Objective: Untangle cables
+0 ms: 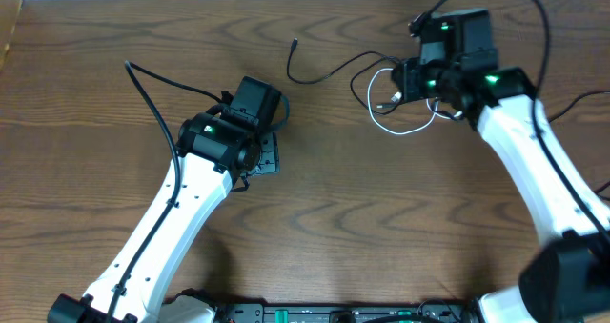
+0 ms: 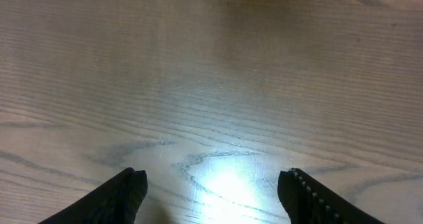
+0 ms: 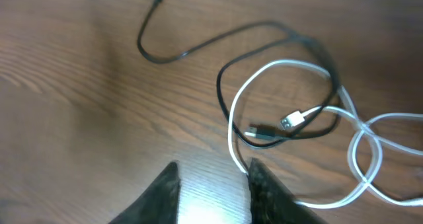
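Observation:
A thin black cable (image 1: 324, 75) and a white cable (image 1: 405, 130) lie looped together at the table's back right. In the right wrist view the black cable (image 3: 198, 45) curls around the white cable (image 3: 277, 69), and a white plug (image 3: 294, 120) and a black plug (image 3: 261, 130) lie side by side inside the loops. My right gripper (image 3: 213, 174) is open well above the table, and the white cable runs along its right finger. It shows at the tangle's edge from overhead (image 1: 408, 80). My left gripper (image 2: 211, 184) is open and empty over bare wood, away from the cables (image 1: 265, 159).
A thicker black wire (image 1: 143, 80) of the left arm arcs over the table at the left. The black cable's free plug end (image 1: 294, 45) lies toward the back middle. Wooden tabletop (image 1: 362, 228) stretches in front of both arms.

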